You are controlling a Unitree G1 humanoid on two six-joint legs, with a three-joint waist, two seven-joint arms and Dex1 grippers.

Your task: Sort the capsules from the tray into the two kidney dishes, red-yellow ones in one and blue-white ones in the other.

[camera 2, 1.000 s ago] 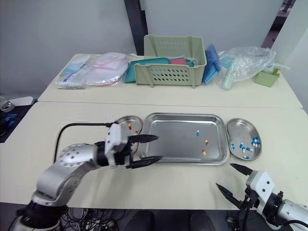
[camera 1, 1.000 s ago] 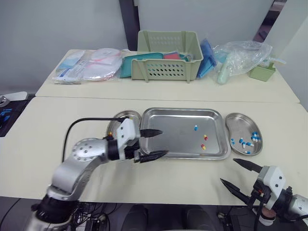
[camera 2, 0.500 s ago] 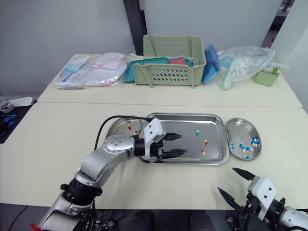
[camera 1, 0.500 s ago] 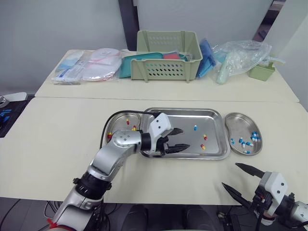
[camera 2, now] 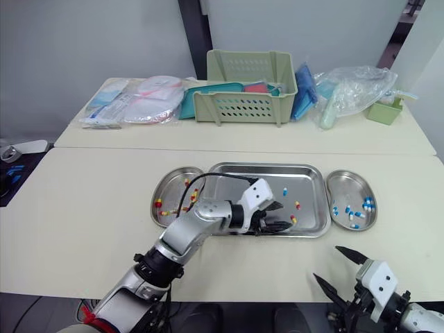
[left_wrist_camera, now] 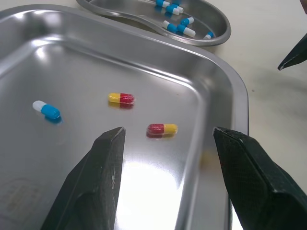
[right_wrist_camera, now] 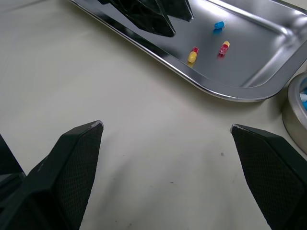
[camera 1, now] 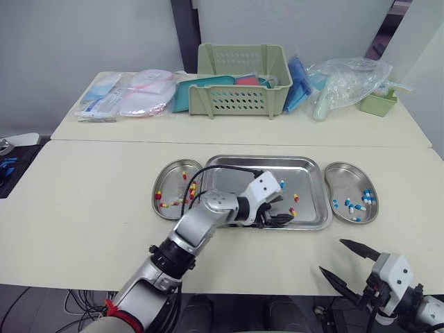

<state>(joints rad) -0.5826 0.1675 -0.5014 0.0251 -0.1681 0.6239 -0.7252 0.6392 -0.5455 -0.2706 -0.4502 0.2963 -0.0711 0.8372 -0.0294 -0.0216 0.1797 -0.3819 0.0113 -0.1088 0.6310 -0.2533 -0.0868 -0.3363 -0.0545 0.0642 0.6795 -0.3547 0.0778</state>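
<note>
The steel tray [camera 1: 236, 173] lies mid-table and holds two red-yellow capsules [camera 1: 296, 198] [camera 1: 292, 212] and one blue-white capsule [camera 1: 282, 184]. To its left, a kidney dish [camera 1: 168, 182] holds several red-yellow capsules. To its right, another kidney dish [camera 1: 343, 177] holds several blue-white ones. My left gripper [camera 1: 283, 210] is open, low inside the tray. In the left wrist view its fingers straddle a red-yellow capsule [left_wrist_camera: 162, 129] without touching it. My right gripper [camera 1: 334, 255] is open, over the tabletop just inside the table's near edge at the right, with nothing between its fingers.
A green basket [camera 1: 243, 80], packaged supplies [camera 1: 128, 94], a plastic bag [camera 1: 347, 83] and a small green container [camera 1: 378, 104] stand on the back table. Bare tabletop surrounds the tray and dishes.
My left gripper has travelled right, from beside the left dish across the tray to the red-yellow capsules near its right end. The right gripper has sunk slightly.
</note>
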